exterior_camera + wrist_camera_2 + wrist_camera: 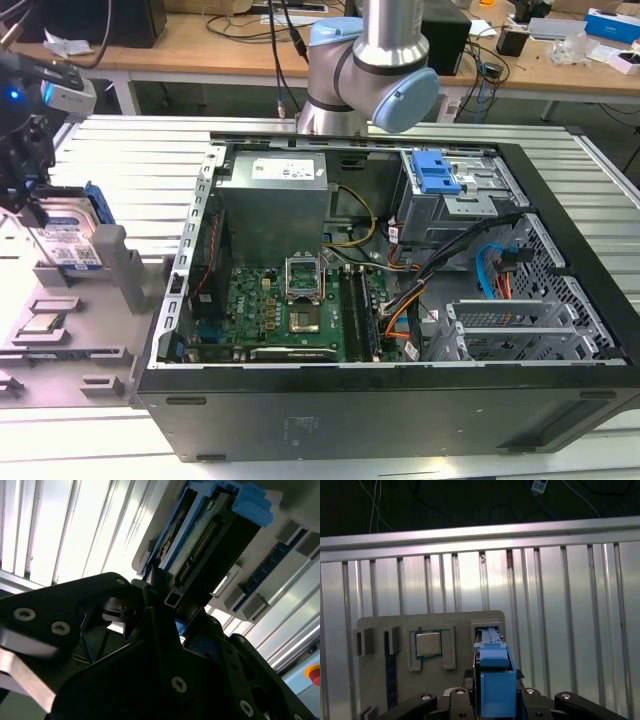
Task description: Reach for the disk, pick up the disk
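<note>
The arm (372, 62) is reaching toward the exterior view's left, its gripper (33, 200) pointing downward, fingers (153, 605) clamping the disk (72, 238).

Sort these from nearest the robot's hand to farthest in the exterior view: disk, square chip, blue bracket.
1. Disk, right by the hand, at the exterior view's left.
2. Square chip, lying flat on the grey holder.
3. Blue bracket, inside the computer case, toward the exterior view's right.

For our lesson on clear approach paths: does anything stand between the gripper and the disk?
Nothing visible does. In the exterior view the gripper sits right at the top of the disk, which stands on edge in its grey holder.
</note>
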You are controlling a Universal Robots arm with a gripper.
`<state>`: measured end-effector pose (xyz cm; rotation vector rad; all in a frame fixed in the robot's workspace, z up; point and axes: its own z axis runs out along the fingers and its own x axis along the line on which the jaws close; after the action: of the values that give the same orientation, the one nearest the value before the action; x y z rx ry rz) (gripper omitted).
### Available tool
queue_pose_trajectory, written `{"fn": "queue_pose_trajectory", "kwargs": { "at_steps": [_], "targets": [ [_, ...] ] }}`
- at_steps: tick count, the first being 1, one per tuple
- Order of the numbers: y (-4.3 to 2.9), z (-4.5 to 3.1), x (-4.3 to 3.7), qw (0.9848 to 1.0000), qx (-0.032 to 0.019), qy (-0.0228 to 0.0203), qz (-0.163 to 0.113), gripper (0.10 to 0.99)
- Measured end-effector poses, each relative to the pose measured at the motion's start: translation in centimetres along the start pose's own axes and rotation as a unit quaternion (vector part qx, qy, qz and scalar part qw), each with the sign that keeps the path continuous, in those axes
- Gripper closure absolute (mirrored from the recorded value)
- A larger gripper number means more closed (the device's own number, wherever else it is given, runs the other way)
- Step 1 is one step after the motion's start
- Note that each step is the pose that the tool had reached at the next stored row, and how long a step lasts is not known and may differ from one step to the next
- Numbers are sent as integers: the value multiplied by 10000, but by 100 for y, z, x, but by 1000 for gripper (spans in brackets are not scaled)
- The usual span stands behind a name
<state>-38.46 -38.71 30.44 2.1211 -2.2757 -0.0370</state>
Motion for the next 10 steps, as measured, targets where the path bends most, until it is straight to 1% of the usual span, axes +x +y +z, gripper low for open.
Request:
{"fn": "queue_pose_trajectory", "kwargs": {
  "at_steps": [10],
  "targets": [
    [3,-109,-1,10000,0,0,1,718]
  ]
}}
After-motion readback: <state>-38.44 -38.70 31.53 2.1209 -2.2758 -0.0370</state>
